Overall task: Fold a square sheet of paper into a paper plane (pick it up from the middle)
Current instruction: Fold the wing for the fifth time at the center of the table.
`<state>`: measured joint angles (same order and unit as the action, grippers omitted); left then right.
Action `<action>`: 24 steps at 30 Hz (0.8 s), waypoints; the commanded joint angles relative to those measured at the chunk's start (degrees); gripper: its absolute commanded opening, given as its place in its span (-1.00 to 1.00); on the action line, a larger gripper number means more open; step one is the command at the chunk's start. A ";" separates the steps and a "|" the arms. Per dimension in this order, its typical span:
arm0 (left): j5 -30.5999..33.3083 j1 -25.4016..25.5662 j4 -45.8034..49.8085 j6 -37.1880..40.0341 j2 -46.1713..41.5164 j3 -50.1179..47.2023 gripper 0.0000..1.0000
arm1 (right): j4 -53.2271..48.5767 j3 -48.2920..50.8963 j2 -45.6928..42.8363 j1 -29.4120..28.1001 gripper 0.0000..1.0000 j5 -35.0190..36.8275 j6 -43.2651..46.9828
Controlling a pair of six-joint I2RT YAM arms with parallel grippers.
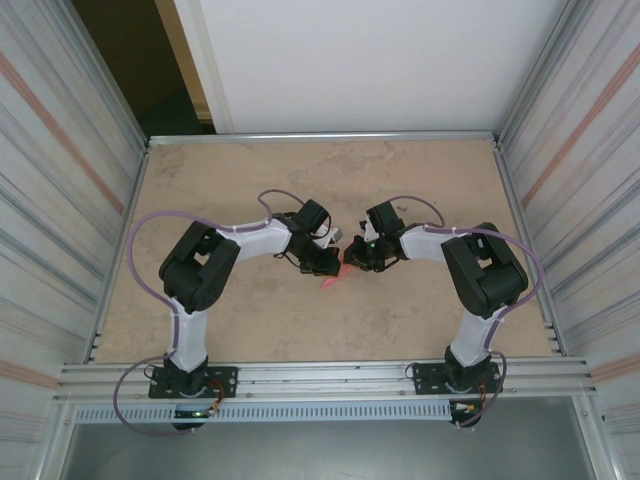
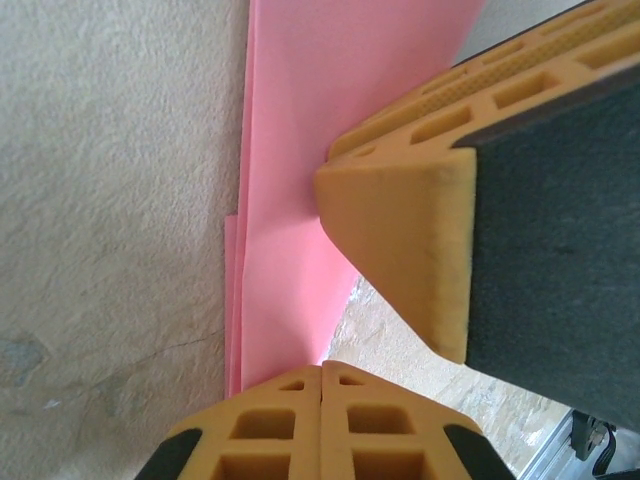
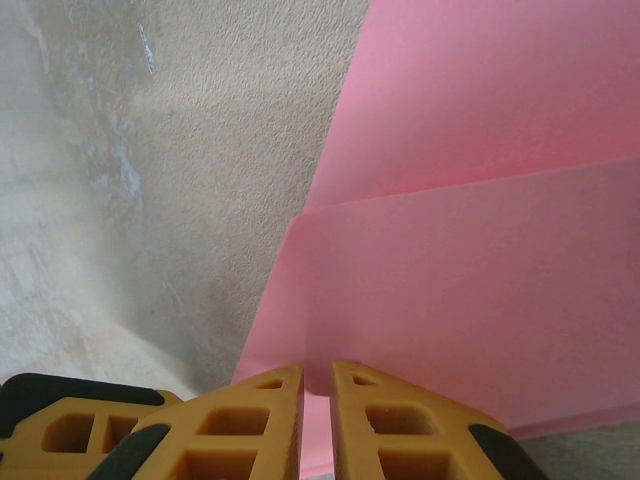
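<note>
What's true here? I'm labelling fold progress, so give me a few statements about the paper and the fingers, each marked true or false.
1. The pink paper is one flat, unfolded layer. False: layers overlap along a fold edge.
2. The left fingers are closed together. True.
3. The right fingers are spread wide, clear of the paper. False: they are nearly closed, with paper in their narrow gap.
4. The paper is near the middle of the table. True.
</note>
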<state>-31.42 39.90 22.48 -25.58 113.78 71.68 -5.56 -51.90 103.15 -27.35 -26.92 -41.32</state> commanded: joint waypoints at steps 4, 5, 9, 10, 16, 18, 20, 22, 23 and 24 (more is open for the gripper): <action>-0.09 0.68 1.43 -0.61 -1.66 -0.40 -0.89 | -1.82 0.57 1.72 0.11 -0.70 1.31 1.07; -0.10 0.62 1.42 -0.54 -2.44 -0.44 -0.87 | -1.82 0.53 1.66 0.11 -0.70 1.33 1.11; 0.56 0.53 1.43 -0.26 -5.45 -1.25 -0.83 | -1.82 0.71 1.69 0.14 -0.70 1.33 1.07; 0.69 0.53 1.43 -0.26 -5.86 -1.68 -0.83 | -1.82 0.66 1.66 0.15 -0.70 1.28 1.07; 0.76 0.52 1.29 -0.73 -5.98 -4.25 -0.85 | -1.55 0.74 1.88 0.04 -0.71 1.14 0.99; 0.68 0.56 1.43 -0.96 -5.47 -4.49 -0.86 | -1.49 0.75 2.13 0.11 -0.71 1.11 1.00; 0.68 0.52 1.77 -1.05 -4.81 -4.51 -0.86 | -1.56 0.77 2.19 0.11 -0.71 1.12 0.98; 0.68 0.62 1.78 -1.09 -4.32 -4.45 -0.86 | -1.56 0.74 2.36 0.10 -0.71 1.12 1.04; 0.70 0.62 1.78 -1.13 -4.19 -4.40 -0.86 | -1.55 0.71 2.40 0.10 -0.71 1.09 0.98; 0.66 0.66 1.78 -1.11 -4.09 -4.24 -0.85 | -1.56 0.77 2.40 0.09 -0.71 1.22 0.89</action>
<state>-31.20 40.25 23.07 -25.98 109.56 67.68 -5.52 -51.90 103.28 -27.35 -27.09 -41.34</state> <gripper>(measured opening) 0.075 0.144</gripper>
